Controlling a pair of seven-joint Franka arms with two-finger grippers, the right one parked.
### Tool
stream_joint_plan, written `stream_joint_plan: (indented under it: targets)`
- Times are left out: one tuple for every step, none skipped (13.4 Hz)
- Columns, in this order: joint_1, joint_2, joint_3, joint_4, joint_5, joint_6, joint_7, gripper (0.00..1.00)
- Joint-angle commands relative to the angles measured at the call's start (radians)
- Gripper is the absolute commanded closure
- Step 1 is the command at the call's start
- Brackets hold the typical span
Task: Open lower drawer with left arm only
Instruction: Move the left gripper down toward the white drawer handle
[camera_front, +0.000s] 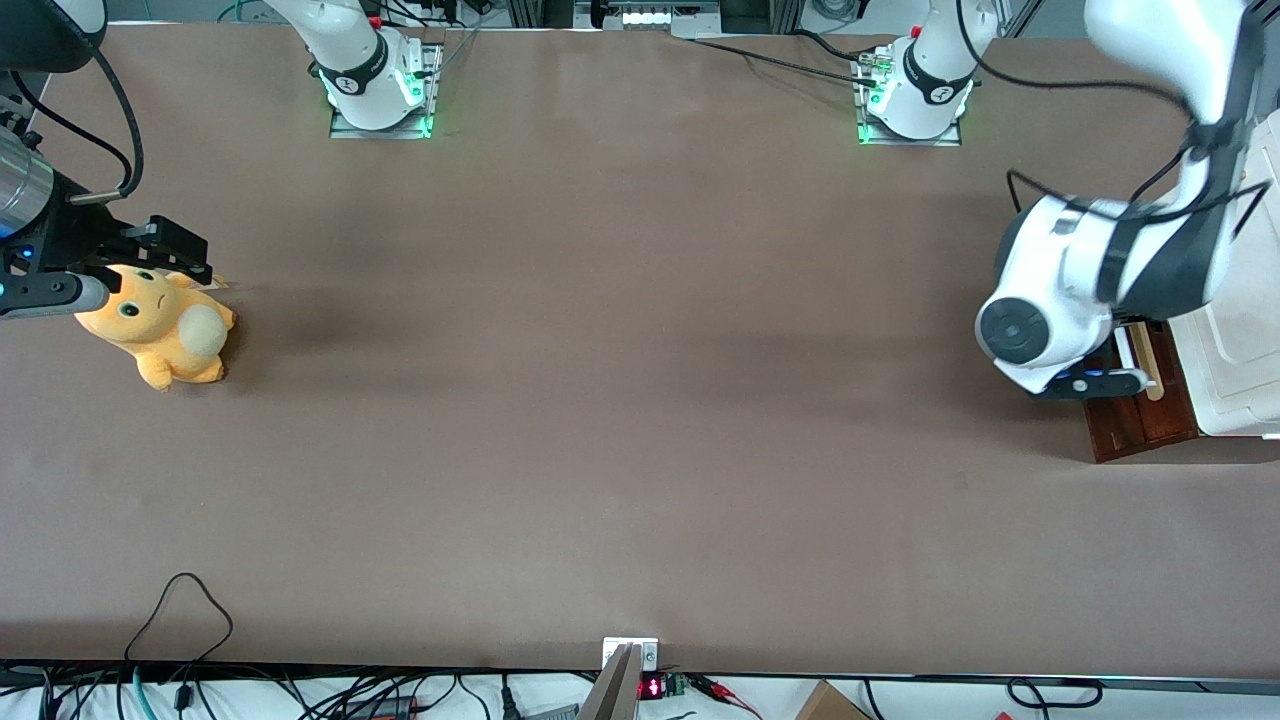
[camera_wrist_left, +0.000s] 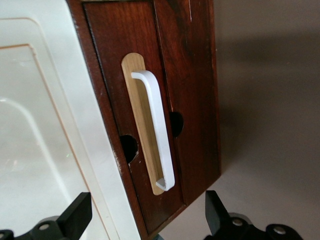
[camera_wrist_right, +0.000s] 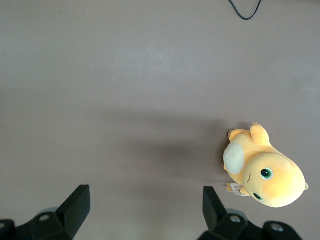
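Currently, the glossy white left arm (camera_front: 1075, 290) with its looping black cable hangs over the working arm's end of the brown table (camera_front: 600, 400). Its small black tool (camera_wrist_left: 145, 220) is spread wide, holding nothing, just in front of the dark reddish-brown wooden lower drawer (camera_wrist_left: 192, 100). The upper drawer's white bar handle (camera_wrist_left: 157, 125) on a pale wood strip sits untouched between the fingers' line. The drawer looks closed, under a white cabinet top (camera_front: 1240, 340).
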Motion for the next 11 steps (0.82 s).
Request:
stream_joint_plan:
  targets:
    - [-0.018,0.045,-0.004,-0.025,0.091,-0.027,-0.069,0.0]
    - [-0.02,0.06,-0.004,-0.03,0.11,-0.03,-0.089,0.0]
    - [-0.024,0.072,-0.004,-0.04,0.137,-0.045,-0.096,0.0]
    - [-0.027,0.082,-0.004,-0.053,0.172,-0.059,-0.099,0.0]
    - [-0.027,0.091,-0.004,-0.062,0.188,-0.071,-0.116,0.0]
    - [-0.027,0.108,-0.004,-0.065,0.206,-0.087,-0.126,0.0]
    - [-0.026,0.128,-0.007,-0.08,0.243,-0.103,-0.143,0.0]
    - [-0.026,0.14,-0.015,-0.1,0.277,-0.116,-0.16,0.0]
    - [-0.026,0.146,-0.018,-0.103,0.288,-0.12,-0.165,0.0]
    - [-0.027,0.146,-0.02,-0.103,0.288,-0.124,-0.168,0.0]
    - [-0.03,0.149,-0.02,-0.103,0.289,-0.134,-0.182,0.0]
